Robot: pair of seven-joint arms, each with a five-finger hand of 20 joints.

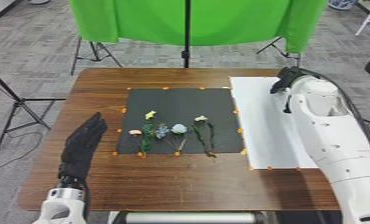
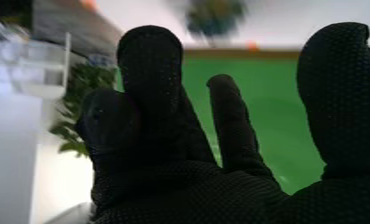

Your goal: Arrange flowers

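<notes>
Lying apart from right fingers [image 1: 279, 86]: flowers [image 1: 179, 129]

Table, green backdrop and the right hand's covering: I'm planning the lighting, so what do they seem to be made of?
The table looks like brown wood, smooth with a slight sheen, with streaky grain, though laminate is possible. The backdrop seems to be matte cloth, hanging in soft folds. The right hand wears black, dull fabric with a fine textured weave.

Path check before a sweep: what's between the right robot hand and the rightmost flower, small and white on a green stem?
Head view: right robot hand to rightmost flower, bare white sheet, small orange edge markers, then bare black mat.
</notes>
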